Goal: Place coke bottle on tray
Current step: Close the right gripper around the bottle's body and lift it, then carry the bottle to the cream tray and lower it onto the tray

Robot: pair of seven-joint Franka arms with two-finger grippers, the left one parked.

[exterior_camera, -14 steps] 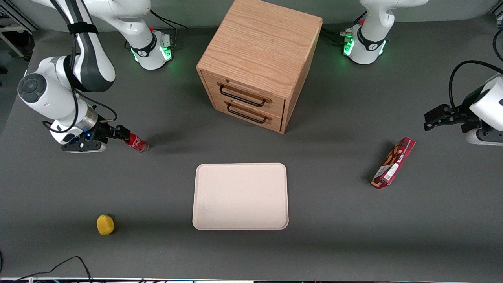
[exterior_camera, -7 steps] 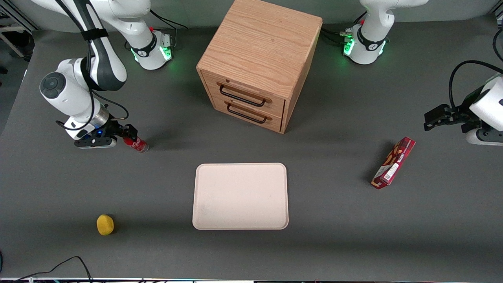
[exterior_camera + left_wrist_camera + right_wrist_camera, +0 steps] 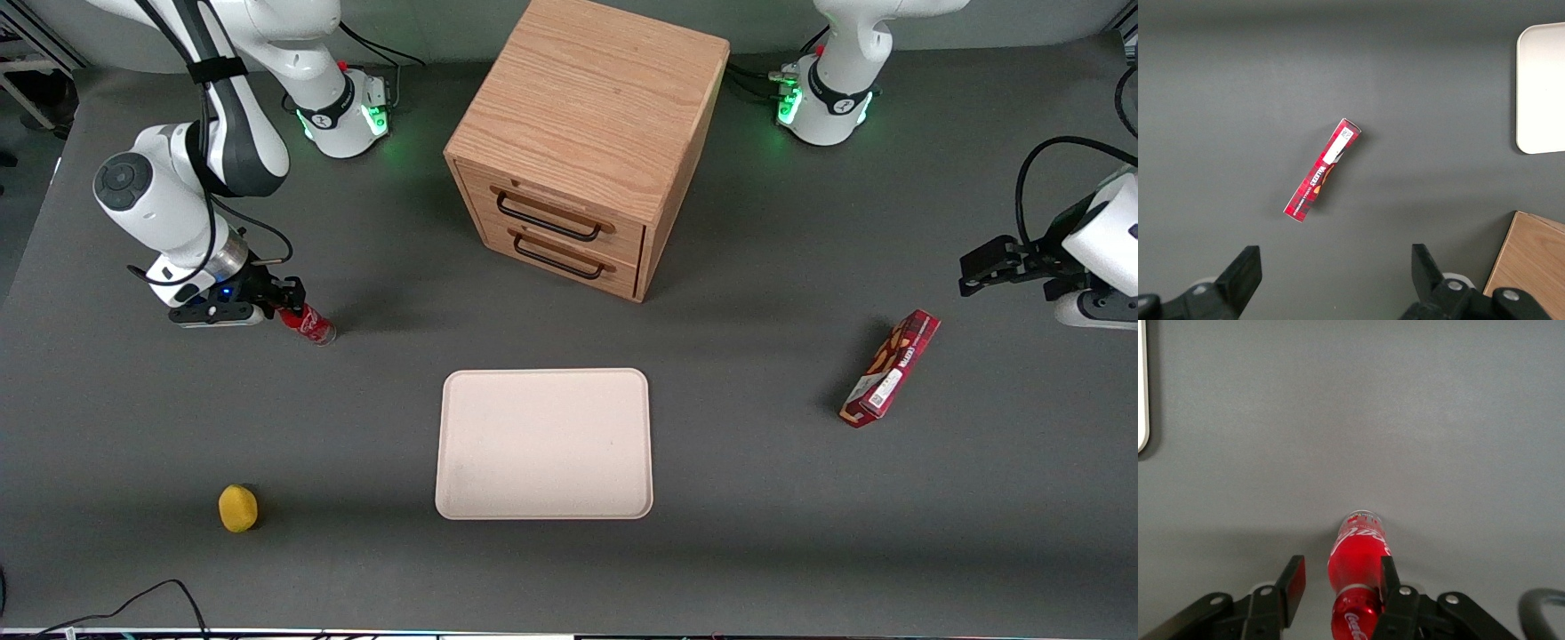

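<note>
The coke bottle [image 3: 308, 323] stands on the grey surface [image 3: 756, 498] toward the working arm's end, well apart from the tray [image 3: 543, 443] and farther from the front camera than it. The right arm's claw [image 3: 286, 305] is at the bottle's upper part — in the right wrist view the claw [image 3: 1341, 585] is spread, with the bottle [image 3: 1357, 577] between its two fingers; one finger [image 3: 1389, 583] lies against the red neck, while the other finger [image 3: 1292, 585] stands apart from it with grey showing between. The bottle's cap with white lettering points toward that camera and its clear base sits on the surface.

The tray lies flat near the middle of the surface, in front of the wooden drawer cabinet [image 3: 582, 142], whose two drawers with dark handles are closed. A yellow round object [image 3: 237, 508] rests nearer the front camera than the bottle. Toward the parked arm's end lies a red snack box [image 3: 890, 368] — seen also in the left wrist view [image 3: 1323, 171], with a corner of the tray [image 3: 1540, 88] at the edge.
</note>
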